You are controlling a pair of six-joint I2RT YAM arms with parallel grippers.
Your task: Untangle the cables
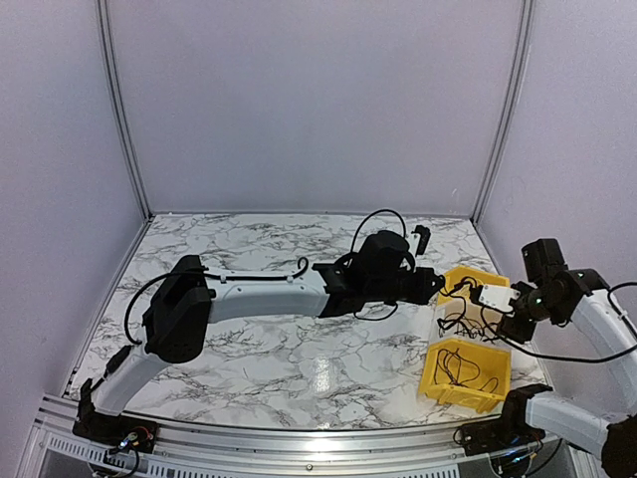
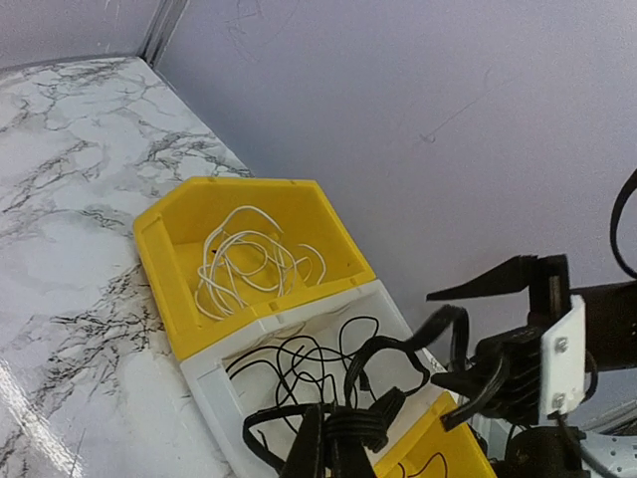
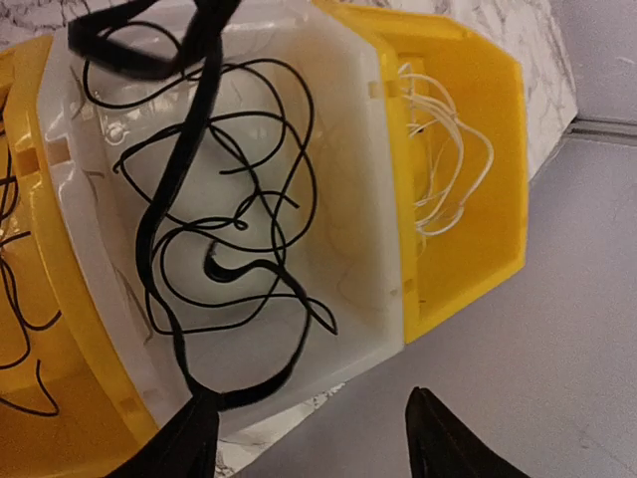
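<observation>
The left pincer clenched on cables, tips cut off; right pincer released.

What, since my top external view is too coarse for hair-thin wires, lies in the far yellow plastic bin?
Observer: The left wrist view shows a thin white cable, loosely coiled, alone in the far yellow plastic bin.
Operator: And the next bin along?
Observer: The white plastic bin holds thin black cables, looped in a tangle across its floor.
Operator: Is the right gripper holding anything?
Observer: No. The right gripper is open with its fingers wide apart. A thicker black cable runs down past one finger.
</observation>
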